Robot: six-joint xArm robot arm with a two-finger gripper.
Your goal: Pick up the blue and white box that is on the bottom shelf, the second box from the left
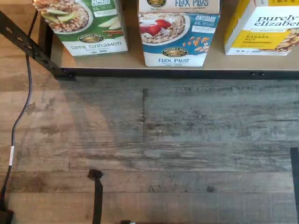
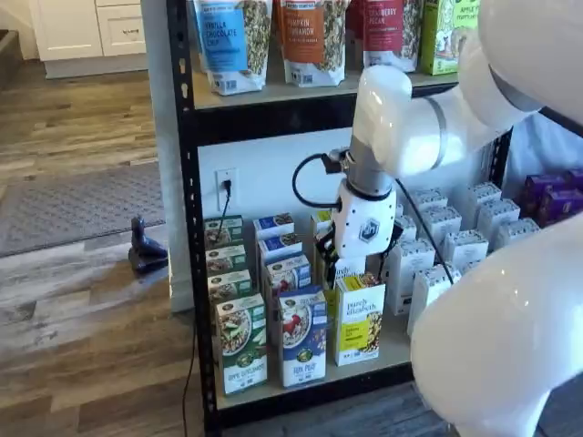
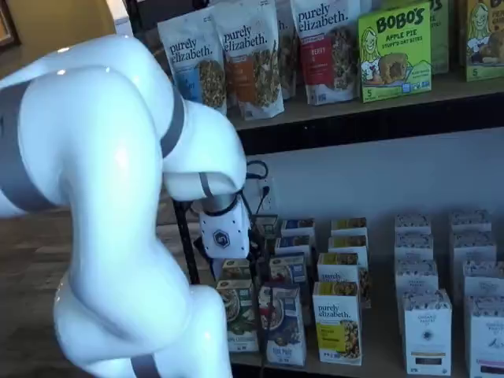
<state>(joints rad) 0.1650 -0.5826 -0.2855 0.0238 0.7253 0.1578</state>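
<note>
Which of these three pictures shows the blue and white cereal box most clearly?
The wrist view: the blue and white box sits at its top edge, close up, label readable, top cropped. Both shelf views show it whole but small, one partly hidden by the arm.

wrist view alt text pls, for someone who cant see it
Looking down at the front edge of the bottom shelf, where the blue and white box labelled Flax Plus stands between a green-and-white Apple Cinnamon carton and a yellow Banana Nut carton. Below the shelf's black beam lies grey wood-plank floor, with a thin cable at one side. Two dark gripper fingers show at the bottom.
</note>
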